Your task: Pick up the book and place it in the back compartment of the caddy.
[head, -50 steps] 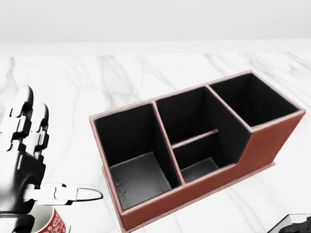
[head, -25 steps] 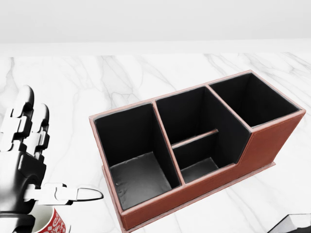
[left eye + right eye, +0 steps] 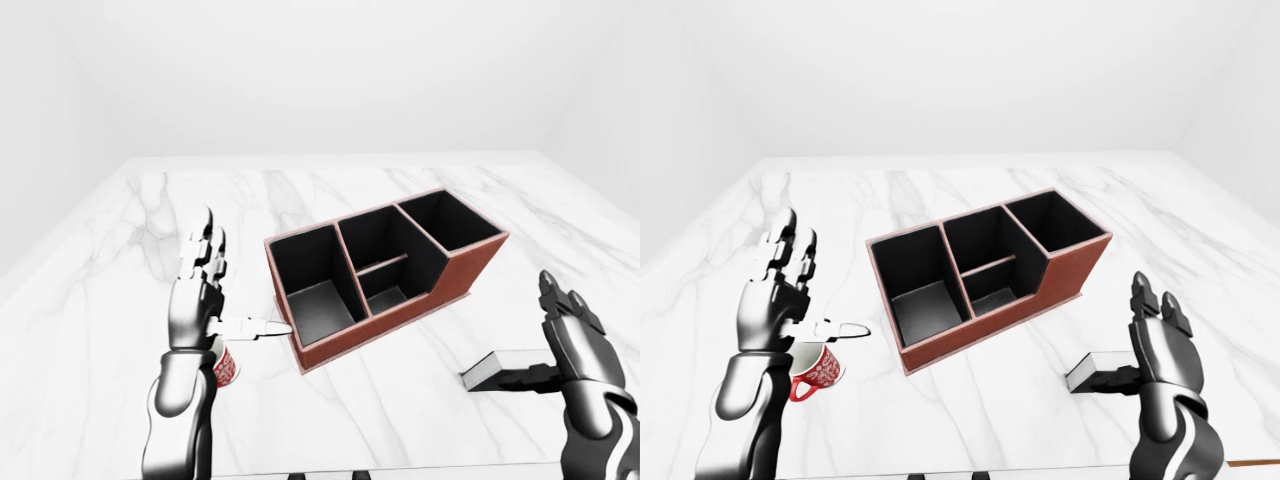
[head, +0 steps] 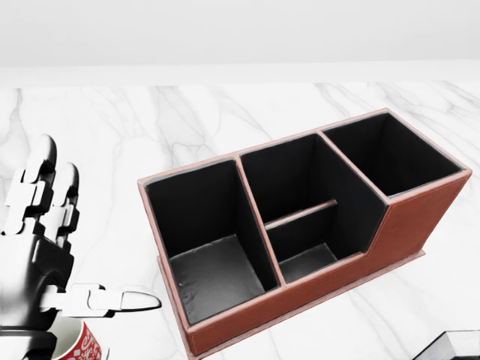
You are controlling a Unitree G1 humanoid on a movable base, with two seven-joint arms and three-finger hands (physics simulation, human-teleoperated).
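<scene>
The caddy is red-brown with black insides, standing slanted mid-table with several empty compartments; its tallest compartment is at the upper right end. The book, a flat grey slab, lies on the marble right of and below the caddy. My right hand stands upright at the book's right end, fingers spread and open, with a dark thumb low against the book's edge. My left hand is raised left of the caddy, open, its thumb pointing at the caddy's near wall. In the head view only the book's corner shows.
A red-and-white mug stands on the table just under my left hand. The white marble table stretches beyond the caddy to a pale wall. Its near edge runs along the bottom of the eye views.
The dark part of my right hand has slipped out of the head view's bottom right corner. My left hand has sunk very slightly. The caddy has not moved.
</scene>
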